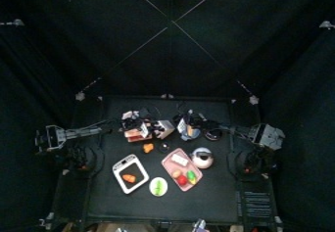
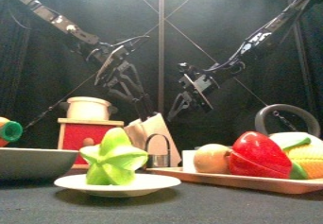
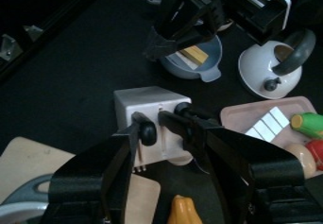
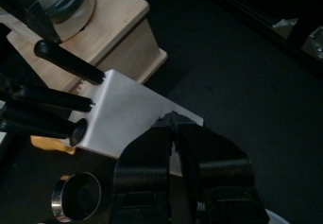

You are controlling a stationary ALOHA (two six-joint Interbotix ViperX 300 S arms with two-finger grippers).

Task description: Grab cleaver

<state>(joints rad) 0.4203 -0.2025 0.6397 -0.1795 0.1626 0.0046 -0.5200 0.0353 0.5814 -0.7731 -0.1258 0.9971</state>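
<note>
A white knife block stands mid-table with black handles sticking out of it; I cannot tell which one is the cleaver's. My left gripper is open, a jaw on either side of those handles, not closed on them. The block also shows in the top view and the front view. My right gripper is shut and empty, its tip close to the block's far side. In the front view, the left gripper and right gripper hang above the block.
A wooden box with a pot on top stands beside the block. A bowl and a kettle stand to the right of it. A pink board, a white tray and a plate with a green star fruit lie in front.
</note>
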